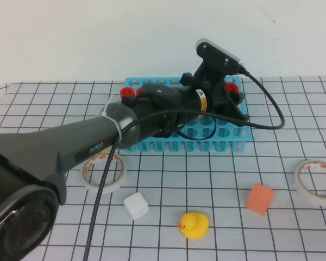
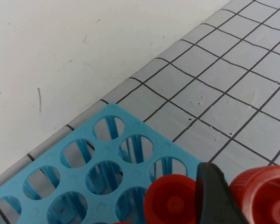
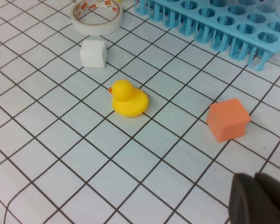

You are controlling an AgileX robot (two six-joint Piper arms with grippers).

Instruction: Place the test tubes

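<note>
The left end effector (image 1: 232, 98) stands over the far right corner of the blue rack (image 1: 195, 145), hard against two red-capped test tubes (image 2: 171, 201) at that corner; whether it grips one or has released cannot be told. The right end effector (image 3: 255, 186) hangs clenched and empty above the tabletop (image 3: 60, 154) on the near side of the rack, near the orange cube (image 3: 228, 119). Judged step: seating a tube in the rack's corner holes; the next move calls for a straight lift clear of the caps, so that neither tube is dragged out.
</note>
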